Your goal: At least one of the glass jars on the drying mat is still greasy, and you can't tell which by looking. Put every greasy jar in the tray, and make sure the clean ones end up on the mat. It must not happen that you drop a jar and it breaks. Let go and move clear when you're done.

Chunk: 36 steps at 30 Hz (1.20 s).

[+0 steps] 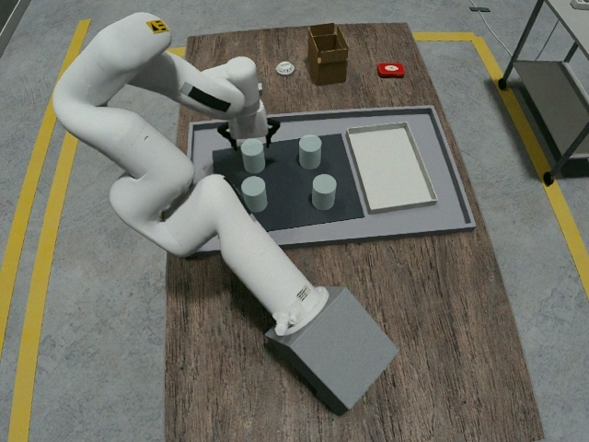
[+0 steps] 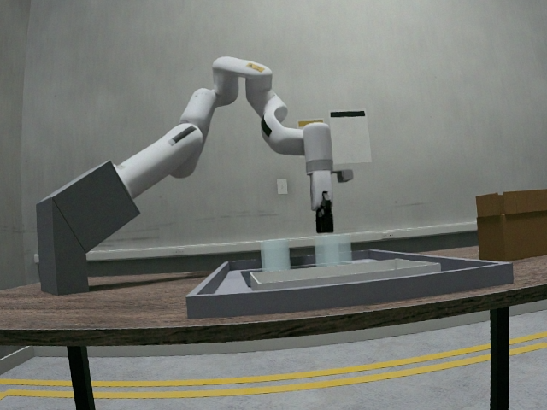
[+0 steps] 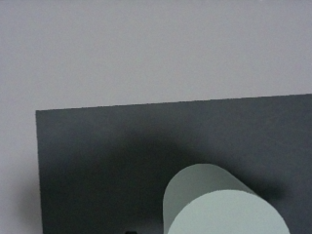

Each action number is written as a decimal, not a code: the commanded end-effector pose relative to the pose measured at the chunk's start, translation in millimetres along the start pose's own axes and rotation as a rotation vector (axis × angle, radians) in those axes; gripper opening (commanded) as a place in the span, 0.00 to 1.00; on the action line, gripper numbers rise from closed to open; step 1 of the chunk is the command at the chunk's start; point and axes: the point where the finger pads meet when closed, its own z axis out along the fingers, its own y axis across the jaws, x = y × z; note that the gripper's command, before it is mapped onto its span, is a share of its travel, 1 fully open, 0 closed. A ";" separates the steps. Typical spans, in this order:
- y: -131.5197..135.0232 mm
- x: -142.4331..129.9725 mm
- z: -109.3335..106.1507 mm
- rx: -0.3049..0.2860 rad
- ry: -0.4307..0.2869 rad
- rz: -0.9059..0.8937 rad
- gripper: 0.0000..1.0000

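Several pale green glass jars stand upright on the dark drying mat (image 1: 290,180): back left (image 1: 252,155), back right (image 1: 309,151), front left (image 1: 253,193) and front right (image 1: 324,191). The white tray (image 1: 389,166) lies empty to the right of the mat, inside the grey bin. My gripper (image 1: 248,141) is open and empty. It hangs just above the back left jar, a little behind it. In the side view the gripper (image 2: 324,222) is clear above the jar tops (image 2: 332,249). The wrist view shows that jar (image 3: 221,202) at the lower right on the mat.
A large grey shallow bin (image 1: 328,176) holds the mat and the tray. At the table's back stand a cardboard box (image 1: 327,52), a small white round object (image 1: 284,67) and a red flat object (image 1: 390,69). A metal cart (image 1: 551,80) stands off the table at the right.
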 end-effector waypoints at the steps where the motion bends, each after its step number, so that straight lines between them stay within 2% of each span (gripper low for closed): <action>1: 0.4 1.6 8.6 -0.001 0.004 0.000 1.00; 19: 0.5 1.7 40.6 -0.001 0.004 0.000 1.00; 27: 0.5 1.7 40.6 -0.001 0.004 0.000 1.00; 28: 0.5 1.7 40.6 -0.001 0.004 0.000 0.90; 36: 0.5 1.7 40.6 -0.001 0.004 0.000 0.90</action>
